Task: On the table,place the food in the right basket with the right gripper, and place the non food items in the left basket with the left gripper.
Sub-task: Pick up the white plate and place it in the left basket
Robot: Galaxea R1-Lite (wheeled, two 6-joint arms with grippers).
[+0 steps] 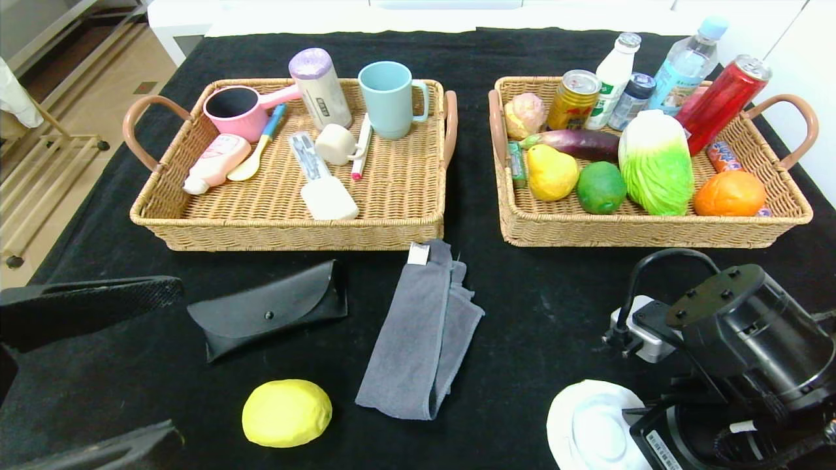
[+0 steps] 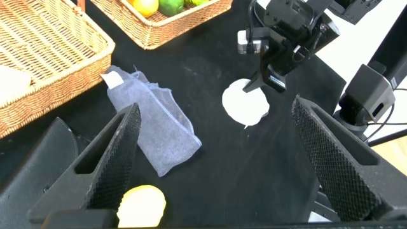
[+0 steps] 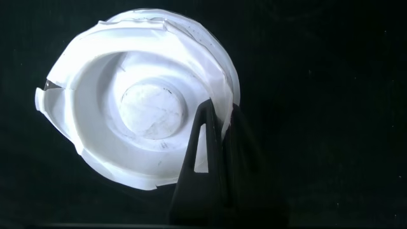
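Head view: two baskets filled, four things on the cloth

Two wicker baskets sit side by side on the black table (image 1: 522, 307). One left basket (image 1: 196, 222) holds eight non-food items, two cups among them. One right basket (image 1: 653, 228) holds food and drinks, with five bottles and cans at its back. On the table lie one grey cloth (image 1: 421, 333), one black case (image 1: 268, 316), one white lid (image 1: 588, 424) and one yellow lemon (image 1: 287, 412). The right gripper (image 3: 213, 146) is clamped on the lid's rim. The left gripper (image 2: 216, 152) hovers to the left of the lemon, fingers apart.
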